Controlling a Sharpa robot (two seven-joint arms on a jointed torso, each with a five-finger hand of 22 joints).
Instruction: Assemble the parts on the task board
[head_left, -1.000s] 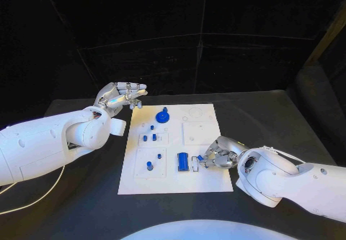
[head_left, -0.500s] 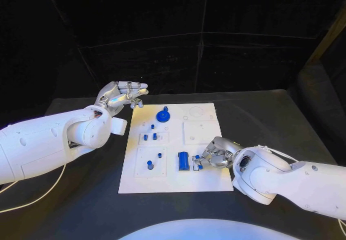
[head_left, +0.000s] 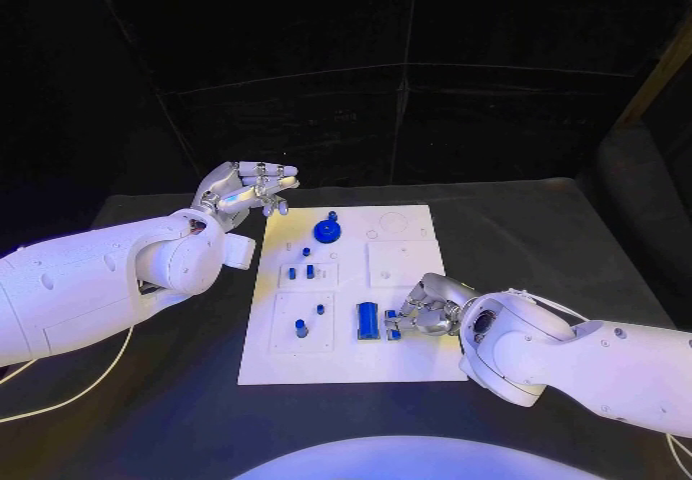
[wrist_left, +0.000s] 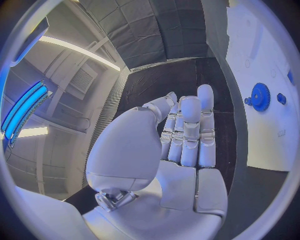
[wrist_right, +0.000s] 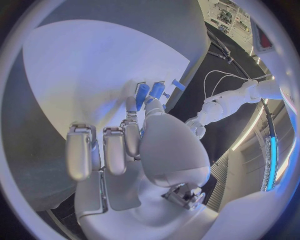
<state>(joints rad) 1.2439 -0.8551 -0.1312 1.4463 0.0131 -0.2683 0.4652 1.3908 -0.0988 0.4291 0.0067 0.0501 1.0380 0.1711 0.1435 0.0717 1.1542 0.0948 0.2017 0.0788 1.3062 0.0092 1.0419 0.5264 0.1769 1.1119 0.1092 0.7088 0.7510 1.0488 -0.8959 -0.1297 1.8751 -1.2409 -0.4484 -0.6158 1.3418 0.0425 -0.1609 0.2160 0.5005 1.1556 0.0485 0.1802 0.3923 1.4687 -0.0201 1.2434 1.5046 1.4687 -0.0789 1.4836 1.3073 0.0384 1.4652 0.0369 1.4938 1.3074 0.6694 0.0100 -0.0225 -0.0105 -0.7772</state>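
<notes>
- Task board (head_left: 418, 360): white plate, flat on the black table (head_left: 577, 240), lying between the two hands; its long side runs away from the robot.
- Right hand (head_left: 428, 312): low over the board's near half, fingers curled toward the blue parts there. The right wrist view shows its fingertips (wrist_right: 131, 106) just short of the oblong part; whether a small piece is pinched cannot be told.
- Oblong part (head_left: 368, 321): blue block just beyond the right hand's fingertips, toward the board's middle. Long axis parallel to the board's long side; lying flat.
- Small piece (head_left: 394, 325): blue, between the oblong part and the right hand, touching or nearly touching the fingers; heading too small to read.
- Left hand (head_left: 245, 188): raised off the far corner of the board, well apart from every part; fingers together and bent inward, nothing in them, as the left wrist view (wrist_left: 181, 135) confirms.
- Gear part (head_left: 326, 232): blue toothed disc with a knob, on the board's far end, nearest the left hand, untouched.
- Peg parts (head_left: 300, 327): short blue pegs upright in the plates on the board's left half.
- Handling judgement: the step appears to be seating the small piece beside the oblong part. Advise keeping its axis matched to the slot, pressing straight down, and keeping the fingers off the oblong part.
</notes>
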